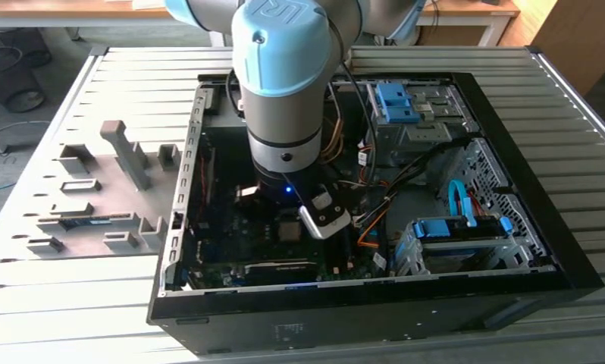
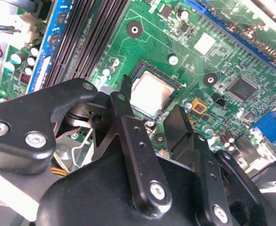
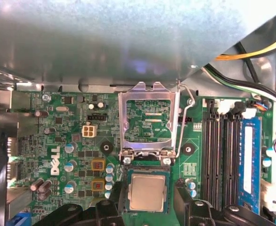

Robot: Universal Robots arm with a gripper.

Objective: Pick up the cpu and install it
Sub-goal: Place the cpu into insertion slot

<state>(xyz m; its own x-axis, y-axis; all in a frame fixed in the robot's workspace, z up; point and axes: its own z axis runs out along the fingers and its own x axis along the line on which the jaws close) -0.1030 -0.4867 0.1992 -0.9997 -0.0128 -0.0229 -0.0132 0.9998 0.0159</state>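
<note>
The cpu (image 3: 148, 190), a square chip with a silver lid, lies flat in its socket on the green motherboard (image 3: 58, 141) in both wrist views. My gripper (image 3: 148, 197) is low over it, its black fingers (image 3: 184, 195) standing on two opposite sides of the chip with small gaps. It is open. In the second wrist view the cpu (image 2: 152, 94) sits between the same fingertips (image 2: 125, 87) of my gripper (image 2: 152, 96). The socket's metal load plate (image 3: 149, 117) is flipped up, and its wire lever (image 3: 187, 101) is raised. In the exterior view the arm's wrist (image 1: 282, 152) reaches down into the computer case (image 1: 484, 296).
Black memory slots (image 3: 223, 155) and a blue slot (image 3: 248, 160) run beside the socket. Cables (image 1: 384, 205), a blue-handled drive cage (image 1: 454, 235) and metal bays fill the case at the exterior view's right. A grey fixture tray (image 1: 90, 205) lies outside the case on the left.
</note>
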